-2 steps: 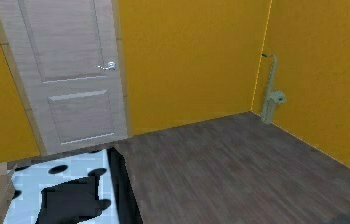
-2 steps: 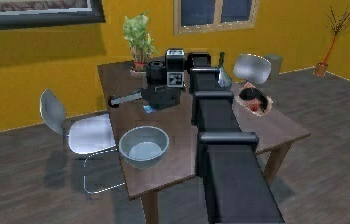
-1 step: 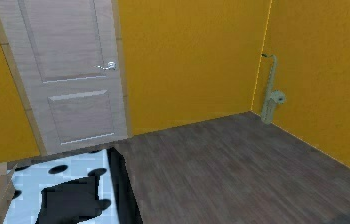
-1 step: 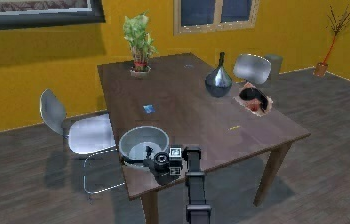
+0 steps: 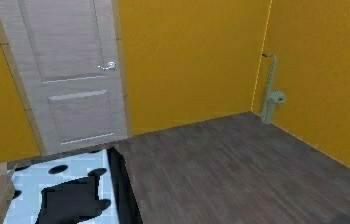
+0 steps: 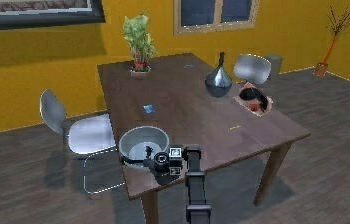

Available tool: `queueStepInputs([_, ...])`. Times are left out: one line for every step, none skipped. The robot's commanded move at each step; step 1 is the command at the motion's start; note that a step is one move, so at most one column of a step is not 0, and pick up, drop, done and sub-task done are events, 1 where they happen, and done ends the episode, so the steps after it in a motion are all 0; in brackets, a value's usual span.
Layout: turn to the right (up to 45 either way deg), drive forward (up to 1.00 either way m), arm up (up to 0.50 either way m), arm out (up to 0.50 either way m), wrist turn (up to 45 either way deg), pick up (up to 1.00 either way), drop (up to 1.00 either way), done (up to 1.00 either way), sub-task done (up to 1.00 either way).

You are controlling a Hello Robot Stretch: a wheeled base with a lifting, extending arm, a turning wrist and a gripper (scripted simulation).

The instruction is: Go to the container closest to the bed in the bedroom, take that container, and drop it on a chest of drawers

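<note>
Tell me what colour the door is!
The door is white, clearest in the forward view.

Two chairs (image 6: 75,128), two plants (image 6: 138,40), perhaps one vase (image 6: 219,78).

I saw yellow walls (image 5: 193,60), a white door (image 5: 73,70), a black-and-white cow-patch bed cover (image 5: 68,192), a brown tabletop (image 6: 183,110), a grey bowl (image 6: 136,140) and a dark vase (image 6: 219,78).

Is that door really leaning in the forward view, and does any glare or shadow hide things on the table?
Forward view: the door leans only through lens distortion; lighting is even. Arm side view: no glare on the table; soft shadows beside the vase and bowl hide nothing.
</note>
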Motion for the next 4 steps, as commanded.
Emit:
queueStepInputs([0.0,0.0,0.1,0.0,0.0,0.0,0.0,0.0,0.0])
queueStepInputs([0.0,0.0,0.16,0.0,0.0,0.0,0.0,0.0,0.0])
queueStepInputs([0.0,0.0,0.0,0.0,-45.0,0.0,0.0,0.0,0.0])
queueStepInputs([0.0,0.0,0.0,0.0,-45.0,0.0,0.0,0.0,0.0])
